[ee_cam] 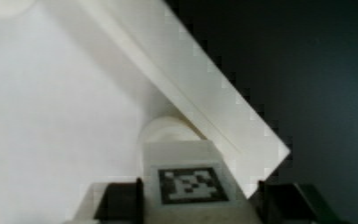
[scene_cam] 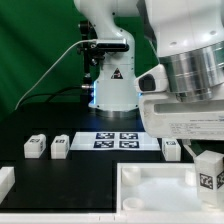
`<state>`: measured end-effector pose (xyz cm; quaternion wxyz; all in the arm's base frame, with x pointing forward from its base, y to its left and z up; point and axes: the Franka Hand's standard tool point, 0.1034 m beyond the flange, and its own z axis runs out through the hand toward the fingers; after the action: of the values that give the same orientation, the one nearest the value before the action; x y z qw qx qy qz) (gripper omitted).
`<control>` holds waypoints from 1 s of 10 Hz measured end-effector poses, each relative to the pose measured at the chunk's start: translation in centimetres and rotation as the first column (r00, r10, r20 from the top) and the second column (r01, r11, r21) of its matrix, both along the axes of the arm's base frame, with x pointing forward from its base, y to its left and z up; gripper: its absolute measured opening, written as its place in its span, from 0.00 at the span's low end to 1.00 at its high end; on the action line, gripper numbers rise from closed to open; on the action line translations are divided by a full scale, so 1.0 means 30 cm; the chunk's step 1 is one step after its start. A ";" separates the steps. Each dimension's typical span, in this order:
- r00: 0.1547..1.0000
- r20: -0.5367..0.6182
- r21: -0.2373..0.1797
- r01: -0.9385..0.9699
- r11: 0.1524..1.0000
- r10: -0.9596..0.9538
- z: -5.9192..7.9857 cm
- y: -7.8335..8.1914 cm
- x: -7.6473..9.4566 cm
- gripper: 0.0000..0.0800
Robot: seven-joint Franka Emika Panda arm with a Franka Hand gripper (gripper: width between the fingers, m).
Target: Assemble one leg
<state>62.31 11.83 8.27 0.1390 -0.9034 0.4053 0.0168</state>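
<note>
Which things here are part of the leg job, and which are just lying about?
In the job: the leg between the fingers of the gripper; the tray-shaped part beside it.
Lying about: three spare legs; the marker board.

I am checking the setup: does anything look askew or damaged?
Nothing stands out. The leg sits straight between the fingers, beside the rim of the tray-like part; the three other legs lie on their sides.
</note>
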 end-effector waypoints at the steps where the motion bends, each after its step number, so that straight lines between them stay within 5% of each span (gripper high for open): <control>1: 0.999 -0.011 0.004 0.037 0.999 -0.037 0.000 0.000 -0.001 0.38; 4: 0.947 -0.094 0.036 0.312 0.949 -0.308 0.000 0.018 -0.002 0.38; 6: 0.714 -0.198 0.063 0.693 0.718 -0.672 -0.004 0.037 0.021 0.38; 9: 0.716 -0.201 0.067 0.691 0.720 -0.668 -0.008 0.034 0.019 0.38; 10: 0.721 -0.199 0.067 0.686 0.724 -0.664 -0.008 0.034 0.019 0.64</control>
<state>62.89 12.85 8.04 0.1637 -0.6769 0.7147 0.0655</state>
